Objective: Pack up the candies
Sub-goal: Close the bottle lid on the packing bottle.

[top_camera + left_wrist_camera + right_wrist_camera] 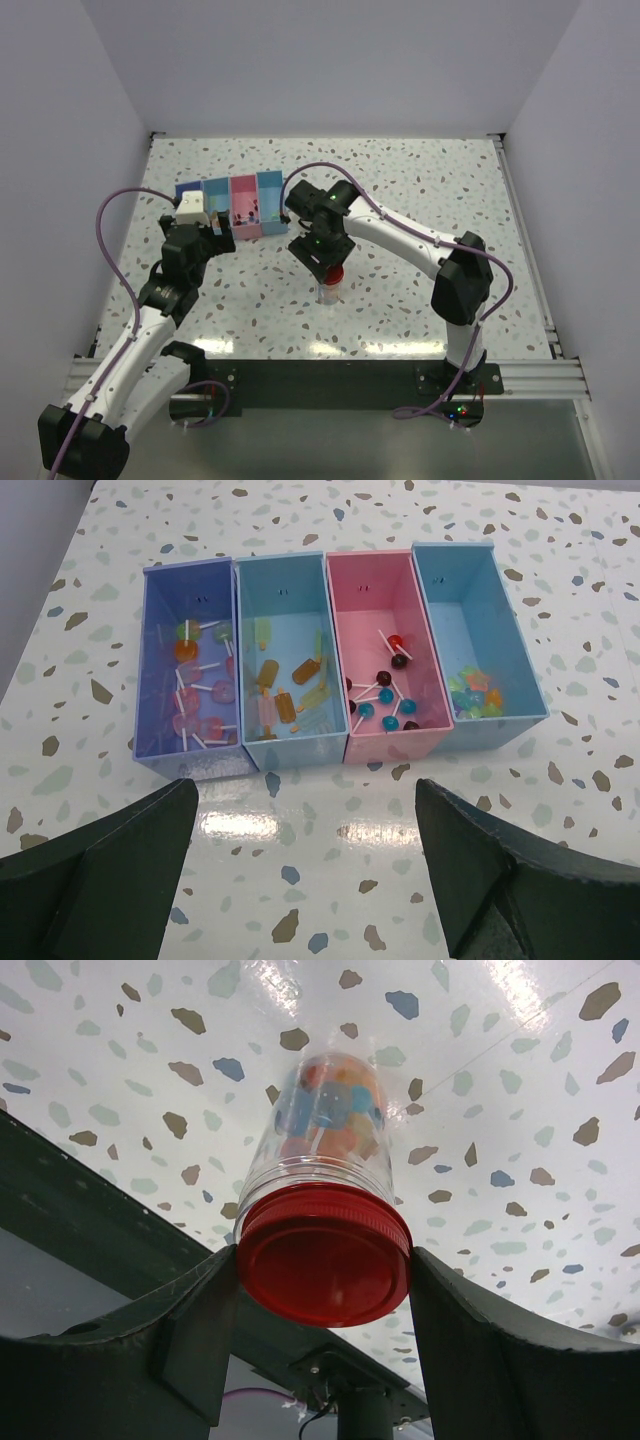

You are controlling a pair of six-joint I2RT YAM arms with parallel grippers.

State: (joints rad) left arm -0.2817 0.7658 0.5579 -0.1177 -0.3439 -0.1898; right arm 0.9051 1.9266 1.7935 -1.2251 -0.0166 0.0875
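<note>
My right pincer (325, 1260) comes down from straight above and is clamped on the round red screw lid (322, 1285), one finger against each side. The lid tops a clear plastic jar (322, 1125) that stands upright near the middle of the speckled worktop (450, 200), its long axis vertical and in line with the wrist. Tiny wrapped candies (335, 1110) in mixed colours fill the jar. My left pincer (305, 800) is spread wide and holds nothing. It faces a row of four open plastic bins (385, 742), purple, pale blue, pink and blue, which lies toward the far left corner. More sweets sit in them. I judge the right arm far nearer the jar. Nothing stands between the jar and the bins.
</note>
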